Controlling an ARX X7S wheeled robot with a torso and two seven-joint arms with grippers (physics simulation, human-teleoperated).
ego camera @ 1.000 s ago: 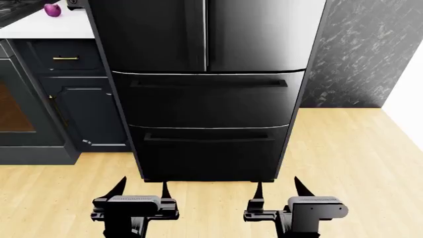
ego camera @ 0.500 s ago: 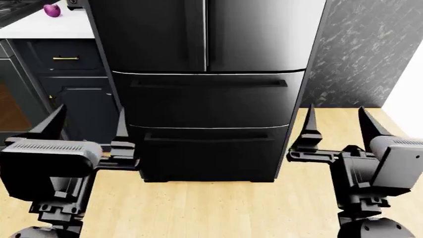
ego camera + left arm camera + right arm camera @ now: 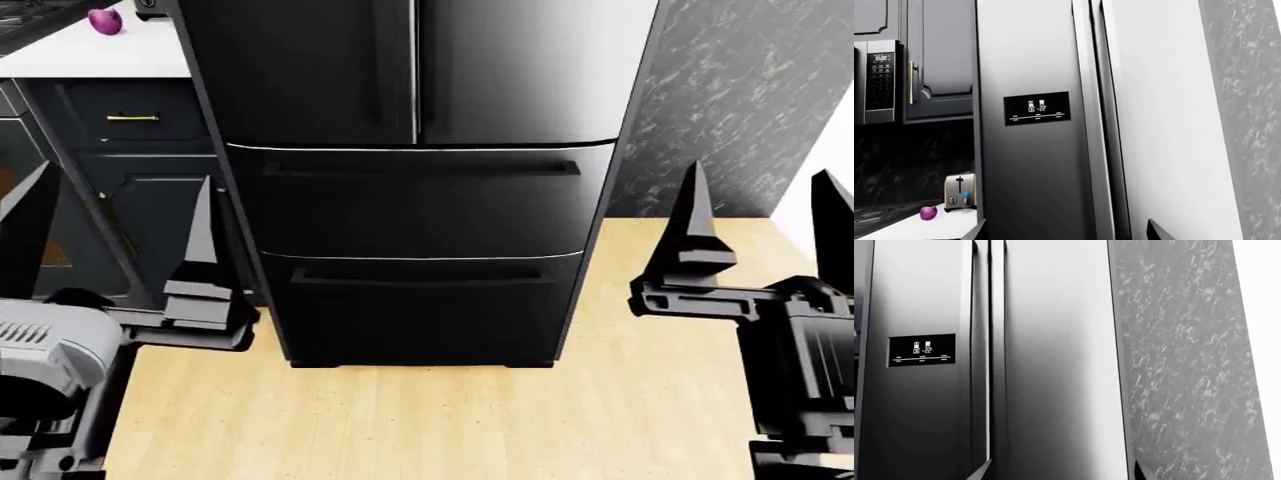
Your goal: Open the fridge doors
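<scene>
Both fridge doors (image 3: 414, 70) are closed at twelve o'clock; the left gripper (image 3: 114, 250) and right gripper (image 3: 761, 245), both spread and empty, should each close around its door's slim centre handle.

Fridge doors (image 3: 1121, 120) sitting closed, seam and slim handles running vertically; display panel (image 3: 1037, 108) glowing on one door. Beside them: microwave (image 3: 879, 82) under navy cabinet (image 3: 941, 60), toaster (image 3: 960, 191) and purple onion (image 3: 929, 213) resting on white worktop (image 3: 927, 229). Two pincer fingertips (image 3: 1157, 232) poking in, spread apart.
</scene>
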